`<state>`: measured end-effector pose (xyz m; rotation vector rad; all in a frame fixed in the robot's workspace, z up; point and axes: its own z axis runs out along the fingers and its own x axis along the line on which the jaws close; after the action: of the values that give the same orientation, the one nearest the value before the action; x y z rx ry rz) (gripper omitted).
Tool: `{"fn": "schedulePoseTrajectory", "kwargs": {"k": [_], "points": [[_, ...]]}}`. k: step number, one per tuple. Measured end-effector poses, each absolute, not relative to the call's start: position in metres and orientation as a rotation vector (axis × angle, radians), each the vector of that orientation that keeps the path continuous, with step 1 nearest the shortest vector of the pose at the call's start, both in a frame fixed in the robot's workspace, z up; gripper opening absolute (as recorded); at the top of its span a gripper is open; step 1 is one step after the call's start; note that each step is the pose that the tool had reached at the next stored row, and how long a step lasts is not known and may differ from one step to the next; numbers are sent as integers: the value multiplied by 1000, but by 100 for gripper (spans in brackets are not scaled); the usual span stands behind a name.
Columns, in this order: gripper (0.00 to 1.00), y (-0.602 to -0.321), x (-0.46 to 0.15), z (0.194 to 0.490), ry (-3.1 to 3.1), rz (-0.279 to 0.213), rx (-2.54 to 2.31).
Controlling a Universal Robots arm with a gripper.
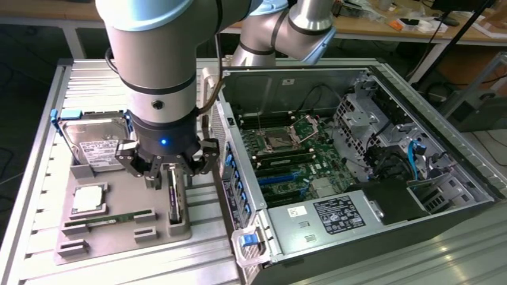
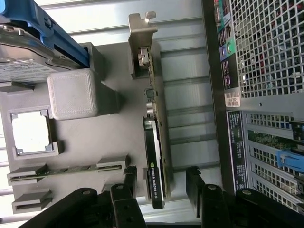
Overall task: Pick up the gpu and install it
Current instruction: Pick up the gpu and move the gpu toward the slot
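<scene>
The gpu (image 1: 176, 200) stands on edge in a slot of the grey fixture tray (image 1: 119, 237), a thin dark card with its silver bracket (image 2: 141, 42) at one end. In the wrist view the gpu (image 2: 154, 156) runs edge-on, its black fan shroud between my two fingers (image 2: 129, 179). My gripper (image 1: 170, 173) hangs straight over the card's end nearest the arm. The gripper (image 2: 161, 183) is open, one finger on each side of the card with a gap on both sides. Nothing is held.
The open computer case (image 1: 357, 178) lies close to the exterior view's right of the tray, motherboard (image 1: 285, 154) exposed. Its perforated rear panel (image 2: 266, 52) runs beside the card. On the tray are a hard drive (image 1: 95, 145), a processor (image 1: 89, 199) and a memory stick (image 1: 107, 219).
</scene>
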<state>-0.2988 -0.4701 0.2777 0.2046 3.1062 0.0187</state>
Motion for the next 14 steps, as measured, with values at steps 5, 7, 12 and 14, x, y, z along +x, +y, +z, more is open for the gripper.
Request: {"fn": "schedulePoseTrajectory", "kwargs": {"k": [5, 7, 12, 14], "points": [[54, -468, -299, 273, 3104, 18, 232], [54, -467, -299, 271, 3103, 18, 246], [54, -464, -301, 268, 3101, 17, 273], [54, -462, -301, 267, 3100, 17, 278]]}}
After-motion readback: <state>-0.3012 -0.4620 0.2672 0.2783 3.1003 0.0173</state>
